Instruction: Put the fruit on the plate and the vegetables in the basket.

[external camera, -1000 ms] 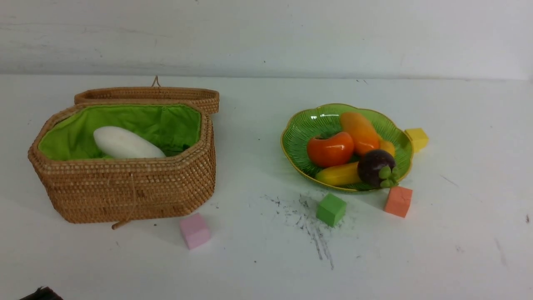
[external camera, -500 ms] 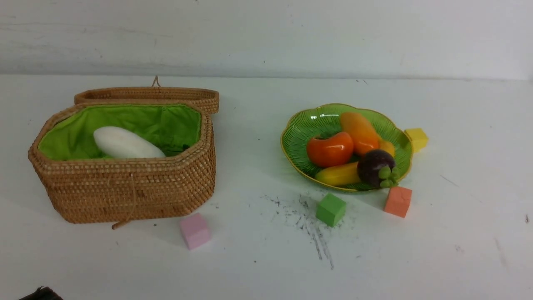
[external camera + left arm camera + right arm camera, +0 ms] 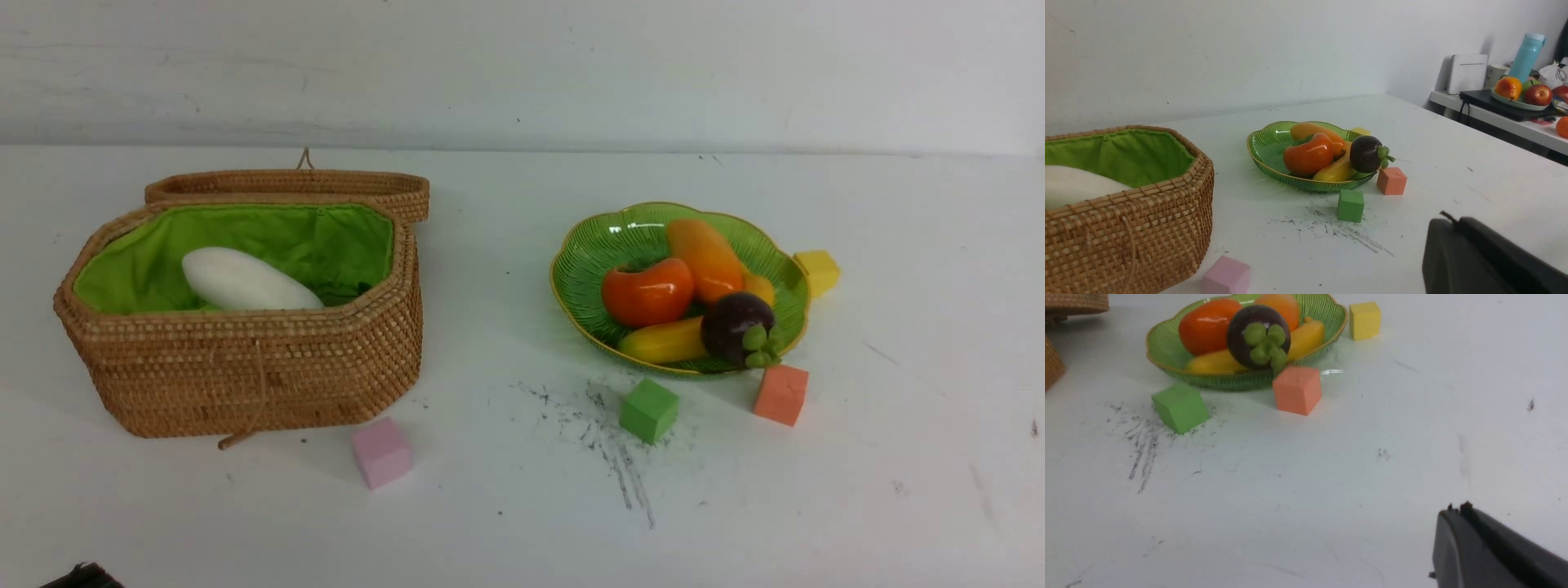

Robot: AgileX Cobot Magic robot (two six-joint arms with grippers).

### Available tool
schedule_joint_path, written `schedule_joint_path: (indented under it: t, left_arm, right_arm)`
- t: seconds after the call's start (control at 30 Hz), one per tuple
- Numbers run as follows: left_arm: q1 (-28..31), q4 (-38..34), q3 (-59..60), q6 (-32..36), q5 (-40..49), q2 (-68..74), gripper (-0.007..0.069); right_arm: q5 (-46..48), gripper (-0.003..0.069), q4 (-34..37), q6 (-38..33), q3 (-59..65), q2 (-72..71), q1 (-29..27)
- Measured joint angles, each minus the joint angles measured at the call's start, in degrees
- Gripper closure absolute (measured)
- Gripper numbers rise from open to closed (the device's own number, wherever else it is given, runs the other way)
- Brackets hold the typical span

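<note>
Fruit fills the plate (image 3: 584, 269) at right centre of the front view: mango (image 3: 704, 259), persimmon (image 3: 647, 291), banana (image 3: 663, 341) and mangosteen (image 3: 737, 327), while the radish (image 3: 245, 282) lies in the open basket (image 3: 245, 376) at left. Both arms sit pulled back, away from everything. The left gripper (image 3: 1453, 228) and right gripper (image 3: 1457, 516) each have their jaws pressed together, holding nothing.

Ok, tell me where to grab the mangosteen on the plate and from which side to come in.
Grip the mangosteen across its round dark body, coming from above. It sits at the plate's near rim, with the banana and mango pressed beside it and its green calyx pointing forward and right, so a side approach is likely crowded.
</note>
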Motion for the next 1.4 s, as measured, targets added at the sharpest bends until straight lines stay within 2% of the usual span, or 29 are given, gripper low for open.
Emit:
schedule_joint_path:
  t: [0.77, 0.93, 1.0, 1.1, 1.17, 1.27, 1.3, 1.33, 1.4]
  left_arm:
    - [-0.2, 0.0, 0.0, 0.0, -0.3, 0.0, 0.0617]
    - [0.1, 0.4, 2.7, -0.6, -7.8, 0.0, 0.0613]
    - [2.1, 1.8, 4.7, -3.2, -12.7, 0.0, 0.0624]
    - [9.0, 7.9, 7.4, -10.0, -15.0, -0.5, 0.0638]
    - [12.6, 12.8, 8.8, -14.4, -14.0, -1.5, 0.0638]
    - [18.9, 26.1, 13.0, -27.1, -9.0, -2.6, 0.0638]
    - [19.1, 26.1, 13.3, -27.7, -9.0, -2.6, 0.0638]
    - [20.0, 29.8, 14.9, -31.9, -7.3, -2.6, 0.0638]
    - [20.2, 32.1, 15.7, -35.5, -3.9, -2.6, 0.0638]
  right_arm:
    - [0.3, 0.0663, -0.2, 0.0, -0.1, 0.0, 0.0]
    - [0.3, 0.0659, -0.2, 0.0, -0.1, 0.0, 0.0]
    - [0.3, 0.0657, -0.2, 0.0, -0.1, 0.0, 0.0]
    - [0.3, 0.0655, -0.2, 0.0, -0.1, 0.0, 0.0]
    - [0.4, 0.0655, -0.2, 0.0, -0.1, 0.0, 0.0]
    - [0.4, 0.0654, -0.2, 0.0, -0.1, 0.0, 0.0]
    - [0.4, 0.0654, -0.2, 0.0, -0.1, 0.0, 0.0]
    - [0.4, 0.0654, -0.2, 0.0, -0.1, 0.0, 0.0]
    - [0.4, 0.0654, -0.2, 0.0, -0.1, 0.0, 0.0]
